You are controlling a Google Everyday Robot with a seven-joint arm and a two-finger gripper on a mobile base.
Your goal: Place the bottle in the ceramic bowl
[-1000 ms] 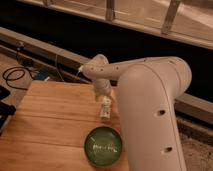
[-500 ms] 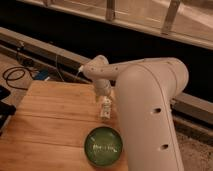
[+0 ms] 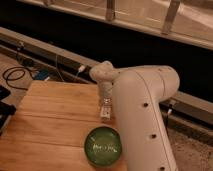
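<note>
The green glazed ceramic bowl (image 3: 103, 145) sits on the wooden table (image 3: 50, 117) near its front edge, right beside my white arm. My gripper (image 3: 105, 106) points down just behind the bowl, a little above the table. It is part open around the small white bottle (image 3: 105, 113), which stands upright on the table, its lower end close to the bowl's far rim. My large white arm hides the table's right side.
Black cables (image 3: 15, 76) and a blue object (image 3: 43, 75) lie on the floor behind the table's left corner. A dark object (image 3: 4, 109) stands at the left edge. A long metal ledge (image 3: 45, 45) runs behind the table.
My gripper has moved slightly nearer and lower toward the bowl. The bowl has not moved.
</note>
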